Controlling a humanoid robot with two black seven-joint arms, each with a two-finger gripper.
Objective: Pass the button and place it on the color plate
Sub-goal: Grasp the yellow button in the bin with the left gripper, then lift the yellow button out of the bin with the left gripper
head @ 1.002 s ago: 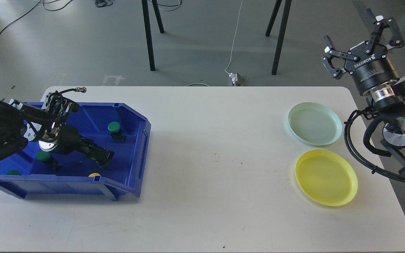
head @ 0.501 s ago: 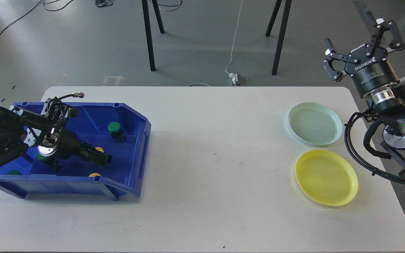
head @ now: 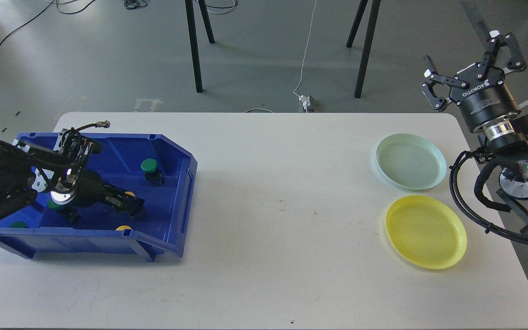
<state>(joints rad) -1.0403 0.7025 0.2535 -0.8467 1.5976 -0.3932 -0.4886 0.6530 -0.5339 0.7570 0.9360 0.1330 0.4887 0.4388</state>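
Buttons are kept loose in the blue bin [head: 172, 183] at nine o'clock on the white table [head: 268, 256], its lowered front lip turned towards the centre so that an arm can be reached in. The left gripper [head: 129, 207] is seen low inside the bin, its fingers closed around a yellow button [head: 129, 194], of which only a sliver is shown above them; the hold appears to be for lifting it out. A green button [head: 149, 165] is left standing at about one o'clock of that gripper, apart from it; another yellow button [head: 123, 227] lies against the front wall at six o'clock. Further green caps are partly hidden under the arm. The right gripper [head: 468, 62] is held high at two o'clock, off the table's far corner, fingers spread and empty, judged to be waiting for the handover. The pale green plate [head: 410, 161] and the yellow plate [head: 425, 231] are set at three o'clock, within that arm's reach, both bare.
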